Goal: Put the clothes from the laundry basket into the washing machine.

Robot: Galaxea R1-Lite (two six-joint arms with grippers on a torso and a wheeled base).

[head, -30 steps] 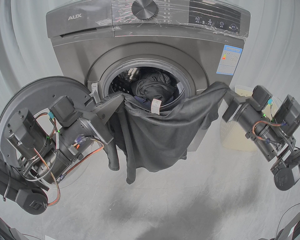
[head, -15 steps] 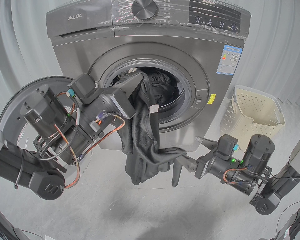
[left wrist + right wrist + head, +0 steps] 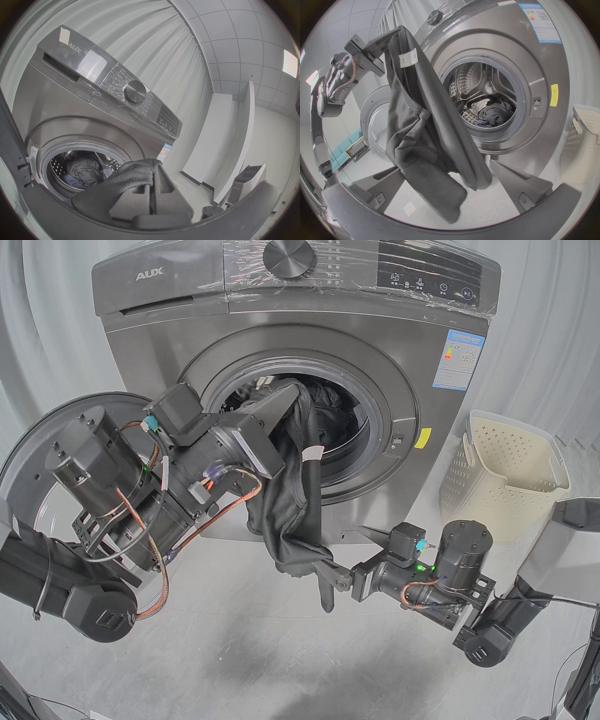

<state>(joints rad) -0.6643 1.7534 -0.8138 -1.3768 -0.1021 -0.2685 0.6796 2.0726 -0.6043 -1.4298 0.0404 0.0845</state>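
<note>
A black garment (image 3: pixel 294 502) hangs from my left gripper (image 3: pixel 289 395), which is shut on its top edge at the mouth of the washing machine (image 3: pixel 294 334) drum. In the left wrist view the cloth (image 3: pixel 106 193) is pinched in that gripper (image 3: pixel 153 181). My right gripper (image 3: pixel 344 552) is low, near the floor in front of the machine, open. The garment's lower end (image 3: pixel 418 125) dangles between its spread fingers (image 3: pixel 518 184). Dark clothes (image 3: pixel 328 405) lie inside the drum (image 3: pixel 495 114). The cream laundry basket (image 3: pixel 512 471) stands to the machine's right.
The round washer door (image 3: pixel 56 434) is swung open on the left, behind my left arm. A grey curtain hangs behind the machine. Bare grey floor (image 3: pixel 250 652) spreads in front of it.
My right gripper dropped from high on the right, where it held the garment stretched, to low in front of the machine and opened. My left gripper rose toward the drum mouth with the cloth.
</note>
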